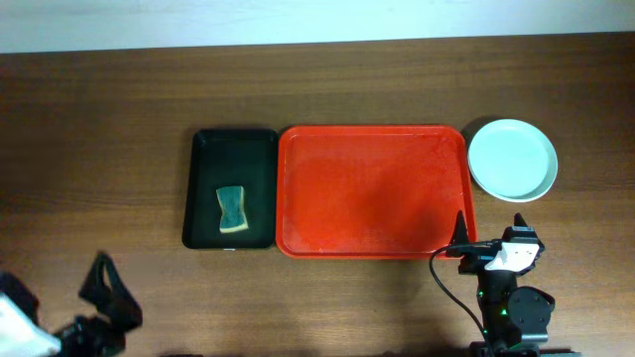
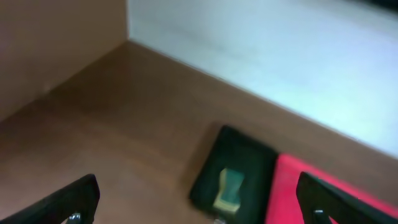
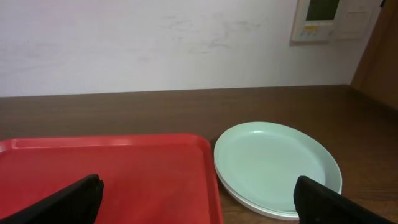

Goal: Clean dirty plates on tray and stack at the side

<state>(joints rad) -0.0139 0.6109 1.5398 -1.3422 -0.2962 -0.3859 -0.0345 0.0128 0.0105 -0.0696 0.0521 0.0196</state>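
Note:
The plates (image 1: 512,159) lie in a stack on the table just right of the red tray (image 1: 372,193), with a pale mint one on top. In the right wrist view the stack (image 3: 273,162) shows a white rim underneath, beside the tray (image 3: 124,174), whose floor is bare. My right gripper (image 1: 491,238) hovers open at the tray's near right corner, its fingers spread wide (image 3: 199,199) and holding nothing. My left gripper (image 1: 102,283) is open at the table's near left, well away from the tray, and empty (image 2: 199,202).
A narrow black tray (image 1: 203,198) stands against the red tray's left side and holds a green-and-yellow sponge (image 1: 232,209). The left wrist view shows that sponge (image 2: 229,188) ahead, with a pale wall behind the table's far edge.

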